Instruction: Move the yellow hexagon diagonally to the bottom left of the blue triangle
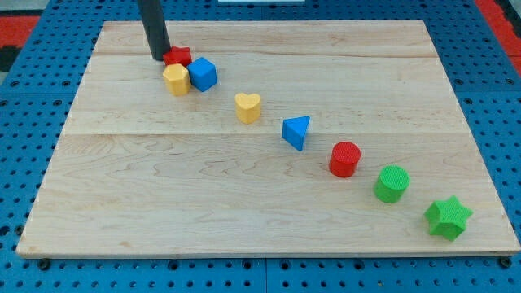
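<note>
Your bare tip [159, 59], a rod that grasps nothing, sits at the red block [177, 56] above the yellow hexagon [175, 80], so you're lining up; next, push it down-right past the yellow heart [248, 107] to below-left of the blue triangle [296, 132].

Wooden board [244, 203] carries eight blocks in diagonal row, top left to bottom right.

The rod [153, 28] is cut off by the view's top edge. Just right of my tip [159, 59], the red block [178, 55] is partly hidden behind the yellow hexagon [175, 80] and blue cube [202, 74], so its shape stays unclear.
</note>
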### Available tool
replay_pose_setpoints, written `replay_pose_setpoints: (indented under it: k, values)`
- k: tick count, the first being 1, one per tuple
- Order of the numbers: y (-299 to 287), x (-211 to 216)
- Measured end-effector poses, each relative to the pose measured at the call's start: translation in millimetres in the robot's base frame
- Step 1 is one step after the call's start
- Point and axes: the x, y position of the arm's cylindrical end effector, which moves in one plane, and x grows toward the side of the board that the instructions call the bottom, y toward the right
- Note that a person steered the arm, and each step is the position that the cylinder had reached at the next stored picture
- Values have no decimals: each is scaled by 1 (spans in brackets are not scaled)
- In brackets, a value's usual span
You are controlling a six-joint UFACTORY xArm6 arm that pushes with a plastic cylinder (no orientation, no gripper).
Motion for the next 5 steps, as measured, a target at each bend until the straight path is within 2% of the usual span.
replay_pose_setpoints:
  k: [1, 2, 4, 5]
  values:
    - [42, 32]
    - [18, 73]
    - [107, 179]
    - [61, 132]
